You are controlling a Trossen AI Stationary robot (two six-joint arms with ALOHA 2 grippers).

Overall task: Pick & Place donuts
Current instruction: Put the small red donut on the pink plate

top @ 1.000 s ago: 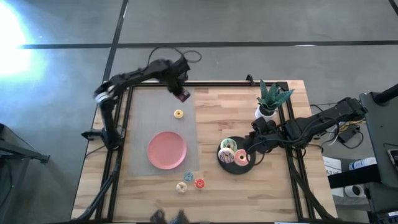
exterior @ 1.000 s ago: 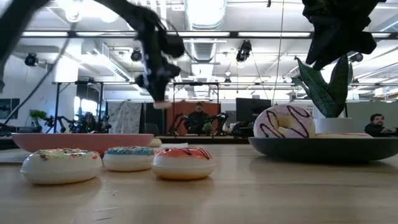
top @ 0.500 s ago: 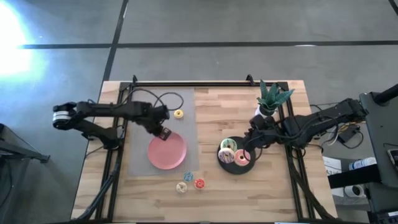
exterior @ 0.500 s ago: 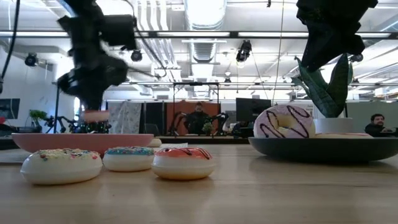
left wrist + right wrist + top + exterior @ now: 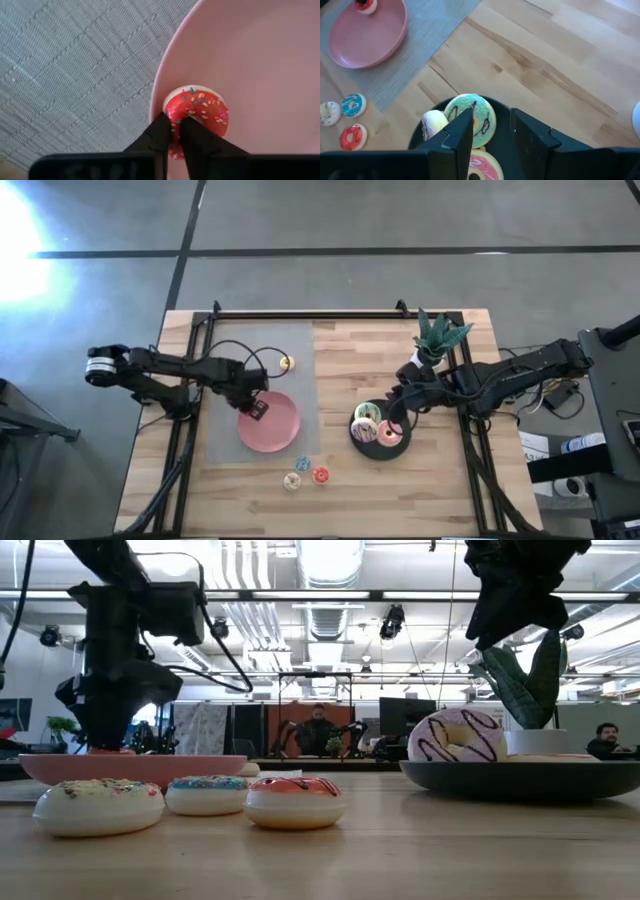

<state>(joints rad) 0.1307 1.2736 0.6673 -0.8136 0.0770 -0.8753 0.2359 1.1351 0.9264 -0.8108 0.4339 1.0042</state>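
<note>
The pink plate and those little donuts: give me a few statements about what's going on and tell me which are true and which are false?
1. The left gripper is shut on a red sprinkled donut at the pink plate's edge. True.
2. The black plate is empty. False: it holds three iced donuts.
3. The right gripper is open above the black plate. True.
4. The yellow donut lies on the pink plate. False: it lies on the grey mat, beyond the plate.
5. Three small donuts sit on the table near the front. True.
</note>
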